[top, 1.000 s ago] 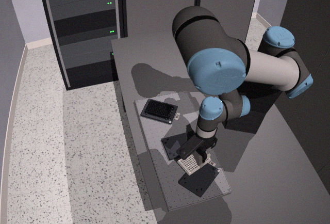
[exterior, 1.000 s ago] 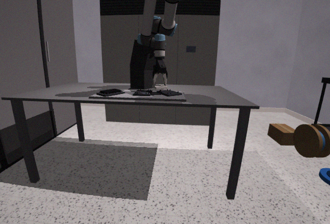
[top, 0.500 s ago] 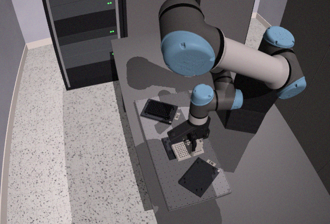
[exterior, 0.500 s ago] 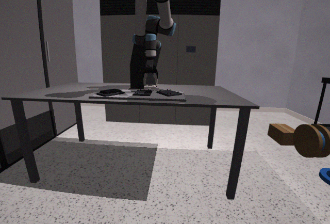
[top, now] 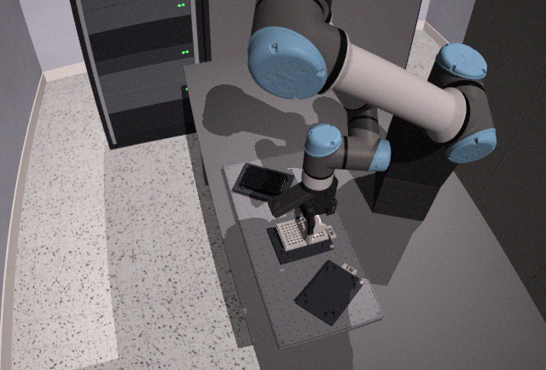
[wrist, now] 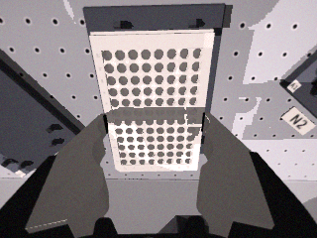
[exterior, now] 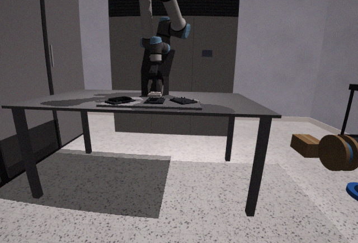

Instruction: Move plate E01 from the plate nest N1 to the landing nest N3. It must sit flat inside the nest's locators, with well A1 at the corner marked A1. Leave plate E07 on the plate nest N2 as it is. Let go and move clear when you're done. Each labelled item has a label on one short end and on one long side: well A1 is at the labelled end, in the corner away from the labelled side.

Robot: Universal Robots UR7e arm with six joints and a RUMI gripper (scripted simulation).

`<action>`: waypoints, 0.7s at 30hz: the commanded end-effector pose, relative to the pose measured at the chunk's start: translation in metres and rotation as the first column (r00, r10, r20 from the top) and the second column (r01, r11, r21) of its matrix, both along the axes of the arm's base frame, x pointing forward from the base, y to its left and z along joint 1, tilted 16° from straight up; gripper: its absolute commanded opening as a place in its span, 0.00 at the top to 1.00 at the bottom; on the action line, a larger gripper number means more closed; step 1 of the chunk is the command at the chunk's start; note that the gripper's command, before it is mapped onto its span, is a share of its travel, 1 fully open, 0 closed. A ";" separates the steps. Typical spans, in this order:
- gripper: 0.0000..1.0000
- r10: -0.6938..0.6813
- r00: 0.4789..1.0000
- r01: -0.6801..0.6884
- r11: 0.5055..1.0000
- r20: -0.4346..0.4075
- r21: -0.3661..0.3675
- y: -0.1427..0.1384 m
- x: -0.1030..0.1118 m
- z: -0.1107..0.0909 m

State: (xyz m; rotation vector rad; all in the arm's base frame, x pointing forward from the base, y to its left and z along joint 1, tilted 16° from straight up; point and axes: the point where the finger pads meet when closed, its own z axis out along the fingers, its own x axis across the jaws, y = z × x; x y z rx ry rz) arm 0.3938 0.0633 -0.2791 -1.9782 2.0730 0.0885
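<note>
My gripper [top: 308, 223] is shut on the long sides of white plate E01 [top: 293, 234], a well plate with many round wells. In the wrist view the plate [wrist: 154, 99] sits between my fingers. I hold it level, low over the middle dark nest N3 [top: 299, 247] [wrist: 154, 17], whose far edge shows beyond the plate. From the side the plate [exterior: 154, 93] is just above that nest [exterior: 154, 100]. Black plate E07 [top: 263, 179] lies on nest N2 at the far end of the board. Nest N1 [top: 329, 297] is empty at the near end.
The three nests sit in a row on a perforated grey board [top: 304, 264] on the dark table. The N2 label [wrist: 298, 120] shows to the right in the wrist view, and empty nest N1 [wrist: 30, 124] to the left. A dark pedestal [top: 409, 181] carrying the arm stands beside the board.
</note>
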 end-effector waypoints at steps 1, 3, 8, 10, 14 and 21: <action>1.00 0.000 1.000 0.000 1.000 0.001 0.000 -0.002 0.000 0.000; 1.00 0.000 1.000 0.000 1.000 0.001 0.000 -0.002 0.001 -0.001; 1.00 0.000 1.000 0.000 1.000 0.001 0.000 -0.001 0.001 -0.002; 1.00 0.000 1.000 0.000 1.000 0.001 0.000 -0.001 0.001 -0.003; 1.00 0.000 1.000 0.000 1.000 0.001 0.000 -0.001 0.001 -0.004; 1.00 0.000 1.000 0.000 1.000 0.001 0.000 -0.001 0.001 -0.006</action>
